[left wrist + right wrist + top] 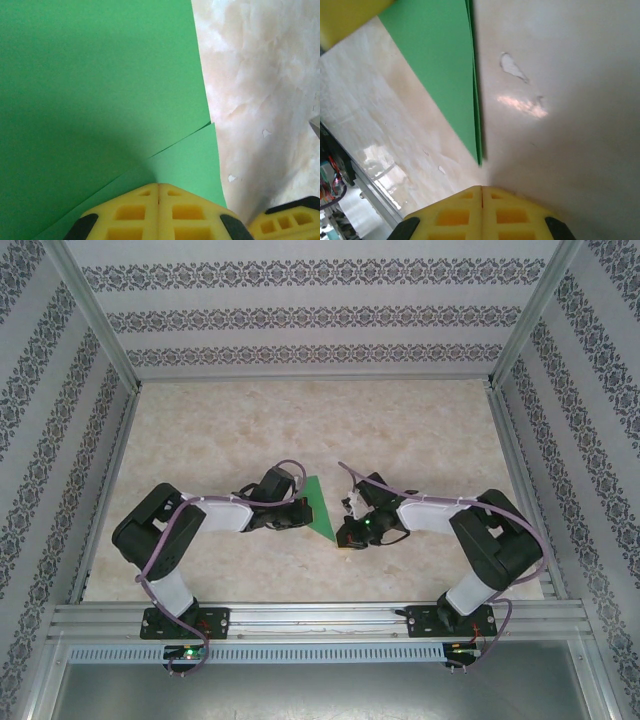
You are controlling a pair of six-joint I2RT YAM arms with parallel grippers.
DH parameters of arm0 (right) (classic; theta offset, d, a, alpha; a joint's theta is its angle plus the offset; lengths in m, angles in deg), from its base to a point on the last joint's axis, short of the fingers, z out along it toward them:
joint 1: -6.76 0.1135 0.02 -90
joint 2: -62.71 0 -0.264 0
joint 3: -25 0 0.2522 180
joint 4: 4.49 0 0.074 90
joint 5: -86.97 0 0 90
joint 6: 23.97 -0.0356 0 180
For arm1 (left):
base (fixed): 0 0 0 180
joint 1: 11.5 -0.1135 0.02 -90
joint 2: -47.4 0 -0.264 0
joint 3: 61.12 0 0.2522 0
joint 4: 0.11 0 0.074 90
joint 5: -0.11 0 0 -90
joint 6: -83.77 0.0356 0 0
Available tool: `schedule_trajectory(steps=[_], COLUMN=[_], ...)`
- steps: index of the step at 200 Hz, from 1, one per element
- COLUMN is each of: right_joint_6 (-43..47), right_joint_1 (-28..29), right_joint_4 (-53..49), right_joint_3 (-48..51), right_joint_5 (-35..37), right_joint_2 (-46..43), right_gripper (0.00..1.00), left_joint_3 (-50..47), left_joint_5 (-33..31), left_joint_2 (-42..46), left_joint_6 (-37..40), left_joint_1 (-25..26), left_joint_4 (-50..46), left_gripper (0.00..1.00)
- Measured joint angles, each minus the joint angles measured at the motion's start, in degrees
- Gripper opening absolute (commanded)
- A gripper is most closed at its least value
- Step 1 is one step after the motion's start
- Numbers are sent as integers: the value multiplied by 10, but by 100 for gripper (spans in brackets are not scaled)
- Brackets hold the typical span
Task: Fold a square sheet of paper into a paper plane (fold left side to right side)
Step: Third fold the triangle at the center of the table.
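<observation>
The square sheet of paper (320, 505) is bright green and lies folded into a narrow pointed triangle at the table's middle, between the two arms. In the left wrist view the sheet (90, 90) shows two overlapping layers with a slanted edge. My left gripper (159, 186) is shut, its yellow tips resting over the lower layer. The left gripper (302, 512) sits at the paper's left edge. In the right wrist view the paper (440, 60) tapers to a sharp tip just ahead of my right gripper (481, 189), which is shut with nothing held. The right gripper (346, 537) is beside the tip.
The marbled beige table top (420, 430) stretches away behind the arms. Patterned walls (310, 315) and aluminium posts enclose it, with a metal rail (320, 618) along the near edge. The right gripper's yellow finger (292, 220) shows close to the left one.
</observation>
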Motion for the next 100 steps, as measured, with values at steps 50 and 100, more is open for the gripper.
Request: schedule_trajectory(steps=[50, 100], right_joint_6=[38, 96], right_joint_1=[-54, -63], right_joint_4=[-15, 16], right_joint_3=[-11, -41], right_joint_5=[5, 22], right_joint_2=[-61, -36], right_gripper=[26, 39], left_joint_3=[41, 72], left_joint_5=[-2, -2], left_joint_2=[-27, -25], left_joint_6=[29, 64], left_joint_1=[-11, -32], left_joint_4=[-14, -44], left_gripper=[10, 25])
